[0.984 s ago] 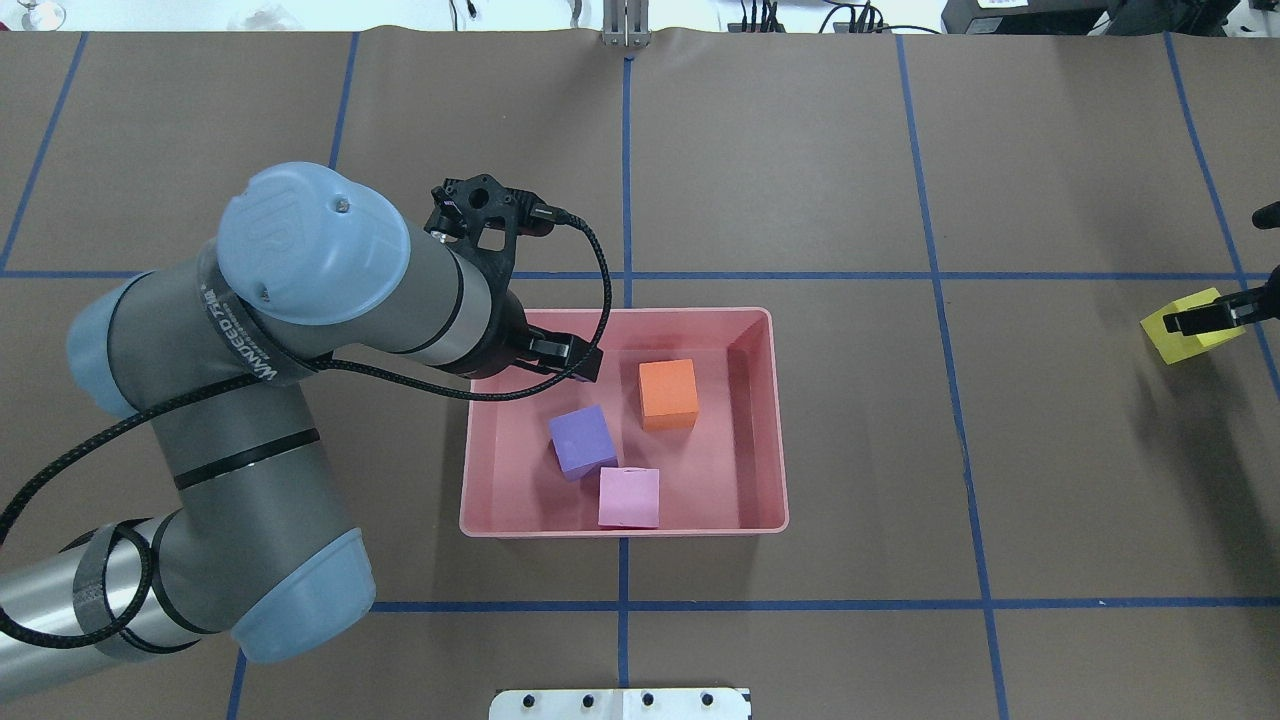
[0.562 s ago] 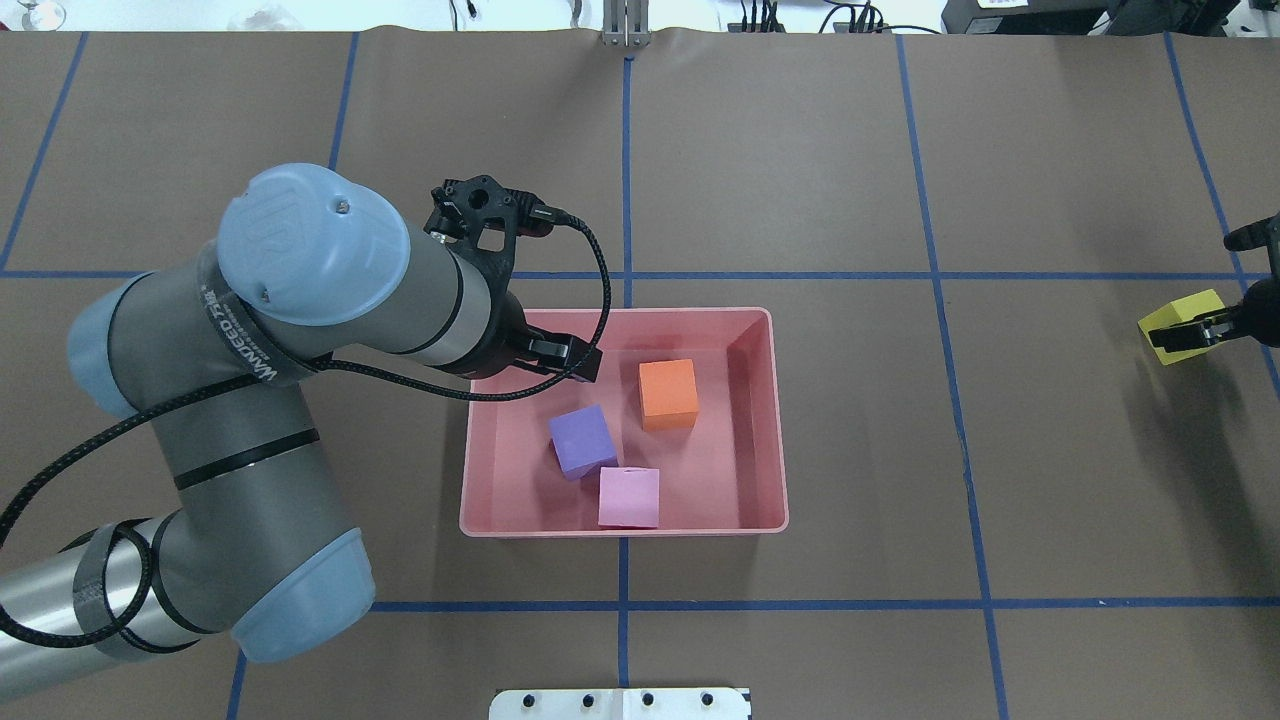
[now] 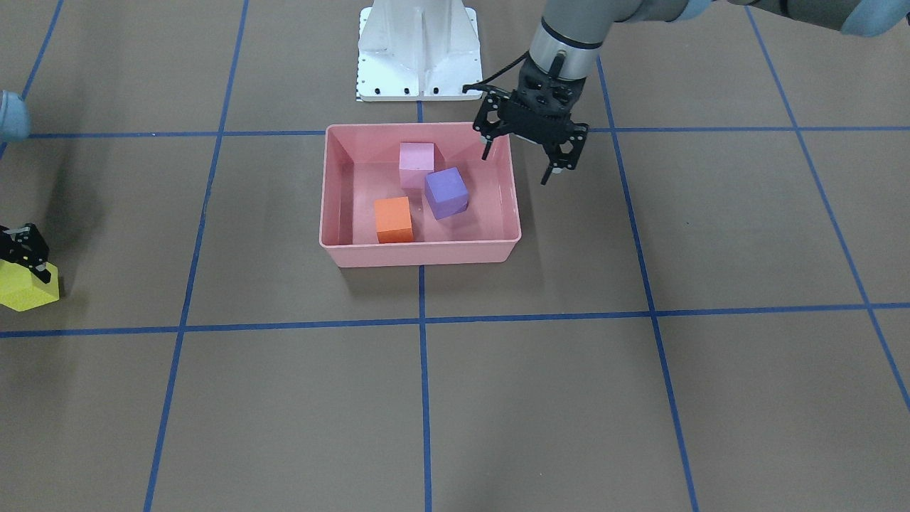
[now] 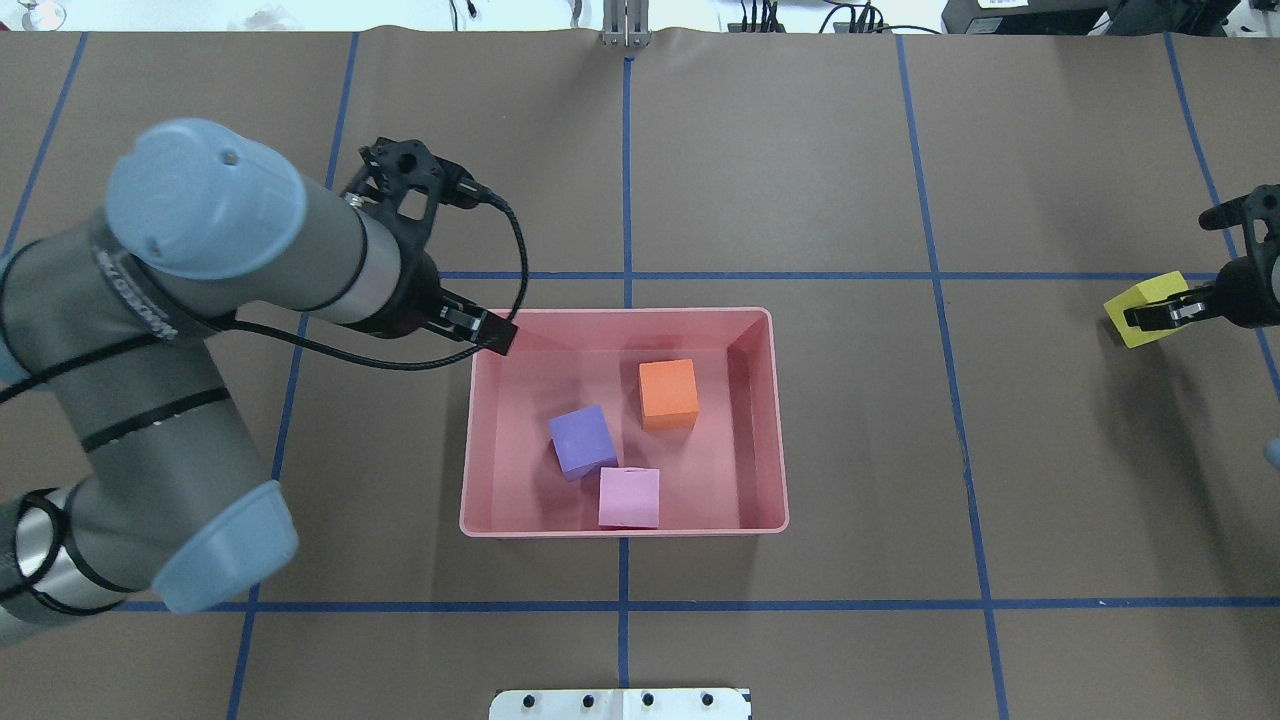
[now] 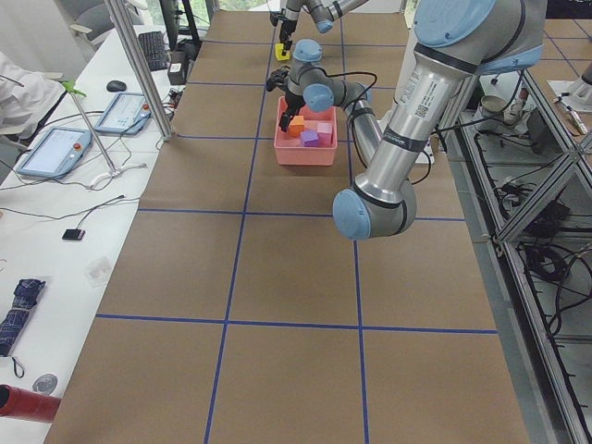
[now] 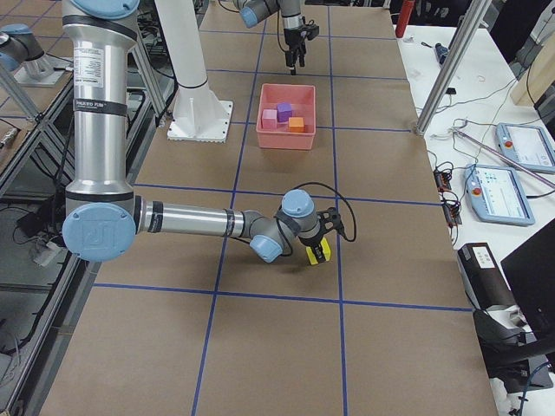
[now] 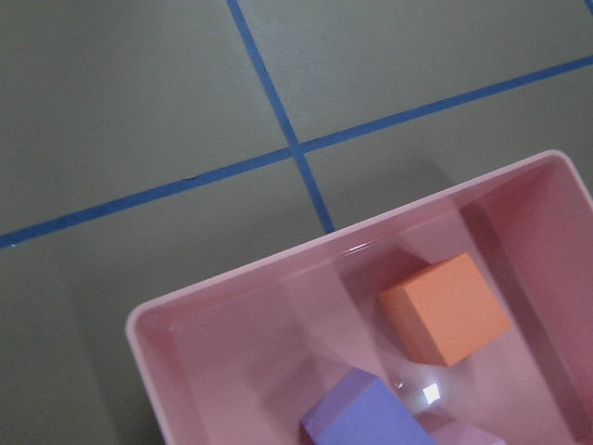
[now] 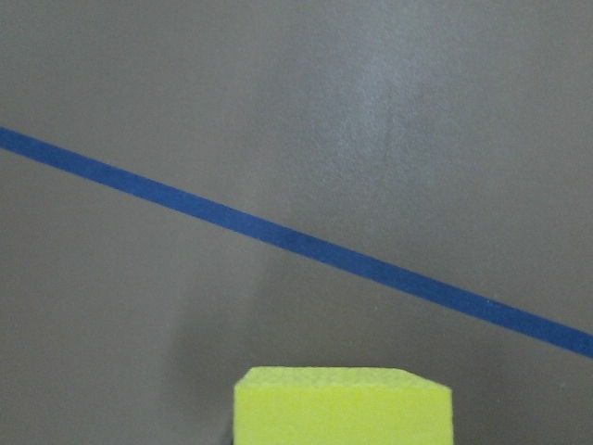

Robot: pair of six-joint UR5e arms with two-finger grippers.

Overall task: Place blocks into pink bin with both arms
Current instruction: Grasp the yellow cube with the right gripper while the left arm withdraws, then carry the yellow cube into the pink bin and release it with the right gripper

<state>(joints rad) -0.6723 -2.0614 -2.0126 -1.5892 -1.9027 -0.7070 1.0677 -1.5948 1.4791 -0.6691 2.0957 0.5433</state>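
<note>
Yellow block (image 4: 1138, 296) partly behind right tool (image 4: 1150, 308), at the view's edge

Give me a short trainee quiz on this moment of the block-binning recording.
1. How many blocks lie inside the pink bin?
2. True or false: the left gripper is open and holds nothing.
3. Which colour of block does the right gripper grip? A orange, B yellow, C purple.
Key: 1. Three: the orange block, purple block and light pink block. 2. True. 3. B, the yellow block, far from the bin.
</note>
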